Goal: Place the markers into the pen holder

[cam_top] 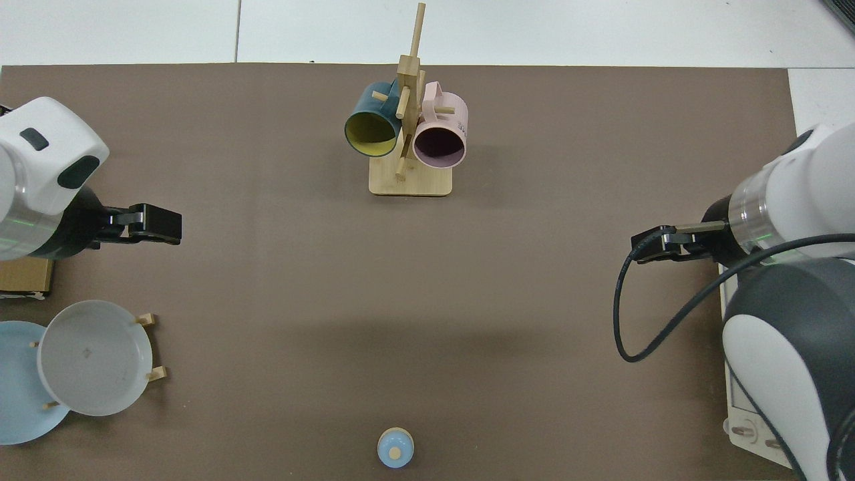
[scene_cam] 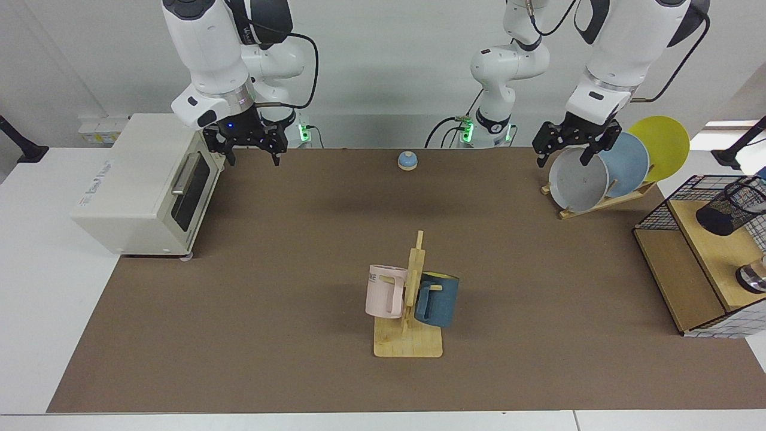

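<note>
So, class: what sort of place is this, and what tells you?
Probably a robotics lab staged as a kitchen: two arms at a table with a toaster oven, a plate rack and a mug tree.

A wide stretch of bare brown mat (scene_cam: 269, 311) is left open across the middle. Its near centre is occupied by the mug rack (scene_cam: 410, 299), the far edge by a small blue knob (scene_cam: 407, 160). The sides are closed off by the toaster oven (scene_cam: 143, 185), the plate rack (scene_cam: 604, 170) and the wire basket frame (scene_cam: 700, 251).
</note>
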Tool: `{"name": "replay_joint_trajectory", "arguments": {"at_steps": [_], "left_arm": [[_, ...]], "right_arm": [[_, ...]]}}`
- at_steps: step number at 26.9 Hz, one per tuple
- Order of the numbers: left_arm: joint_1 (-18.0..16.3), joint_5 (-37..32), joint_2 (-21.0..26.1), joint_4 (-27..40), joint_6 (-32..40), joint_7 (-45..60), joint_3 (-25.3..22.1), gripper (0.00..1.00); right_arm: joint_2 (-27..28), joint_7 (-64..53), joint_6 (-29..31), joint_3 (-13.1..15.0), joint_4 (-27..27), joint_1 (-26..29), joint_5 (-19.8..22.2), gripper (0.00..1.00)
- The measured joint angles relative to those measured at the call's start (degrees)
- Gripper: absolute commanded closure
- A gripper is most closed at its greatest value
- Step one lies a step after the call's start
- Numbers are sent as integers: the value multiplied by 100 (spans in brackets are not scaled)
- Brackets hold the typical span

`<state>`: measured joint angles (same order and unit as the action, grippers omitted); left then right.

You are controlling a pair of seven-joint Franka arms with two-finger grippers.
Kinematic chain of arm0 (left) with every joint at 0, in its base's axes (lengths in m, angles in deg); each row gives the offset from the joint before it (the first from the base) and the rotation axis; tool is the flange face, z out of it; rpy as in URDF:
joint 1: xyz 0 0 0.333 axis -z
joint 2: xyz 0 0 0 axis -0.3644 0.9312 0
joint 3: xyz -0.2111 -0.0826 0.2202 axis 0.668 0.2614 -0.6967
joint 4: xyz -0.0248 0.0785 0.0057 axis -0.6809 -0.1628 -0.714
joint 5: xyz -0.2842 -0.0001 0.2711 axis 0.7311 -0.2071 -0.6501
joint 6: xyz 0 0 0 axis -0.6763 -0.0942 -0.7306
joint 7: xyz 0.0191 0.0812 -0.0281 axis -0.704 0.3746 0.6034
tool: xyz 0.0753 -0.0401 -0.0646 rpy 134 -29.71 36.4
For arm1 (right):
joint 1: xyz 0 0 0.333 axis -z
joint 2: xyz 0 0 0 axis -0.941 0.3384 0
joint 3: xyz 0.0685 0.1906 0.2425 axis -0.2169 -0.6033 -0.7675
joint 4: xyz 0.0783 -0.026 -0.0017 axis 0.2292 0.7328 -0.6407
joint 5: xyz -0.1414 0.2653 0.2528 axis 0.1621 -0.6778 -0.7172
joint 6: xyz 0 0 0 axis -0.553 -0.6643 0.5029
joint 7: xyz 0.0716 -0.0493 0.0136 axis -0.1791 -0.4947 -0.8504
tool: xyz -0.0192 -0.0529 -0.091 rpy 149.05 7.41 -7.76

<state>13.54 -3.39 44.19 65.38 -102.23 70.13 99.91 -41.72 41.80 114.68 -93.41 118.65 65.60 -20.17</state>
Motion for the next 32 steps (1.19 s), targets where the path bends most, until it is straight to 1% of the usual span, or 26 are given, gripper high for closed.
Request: {"name": "replay_joint_trajectory", "arguments": {"at_steps": [25,28,32], "left_arm": [[41,25,-81,-1,267,-7,44,0],[279,41,-82,-4,270,-6,-134,0],[898,45,-84,-11,273,-5,-701,0]], "right_arm": [[0,0,1,0,0,3,0,0],[0,0,1,0,0,3,0,0],[0,0,1,0,0,3,0,0]]}}
